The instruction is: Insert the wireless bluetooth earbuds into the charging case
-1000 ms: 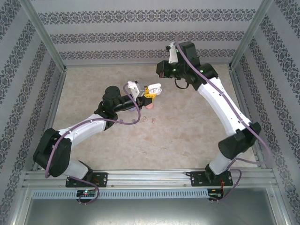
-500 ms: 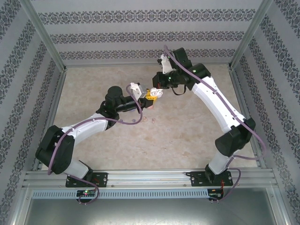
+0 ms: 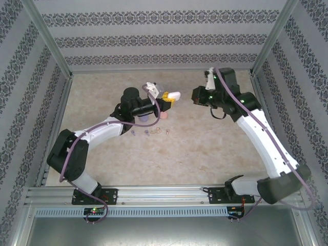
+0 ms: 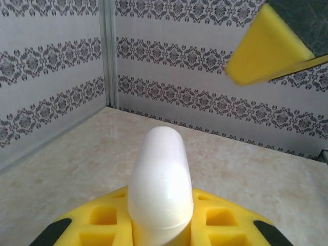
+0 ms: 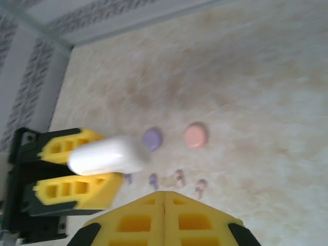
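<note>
The left pincer (image 3: 167,99) is clamped on the white charging case (image 5: 105,155), held above the surface (image 3: 215,148) toward its far side. The right pincer (image 5: 164,199) hangs to the right of it, apart from it — fingers pressed together, holding nothing. The earbuds (image 5: 153,179) lie loose on the surface, just on the near side of the purple case (image 5: 152,137) and the pink case (image 5: 196,135).

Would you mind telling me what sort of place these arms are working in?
Most likely a lab test cell: damask-patterned panels wall in a beige marbled tabletop, aluminium posts frame the corners, and the left arm and right arm are bolted to an extruded rail at the near edge.
</note>
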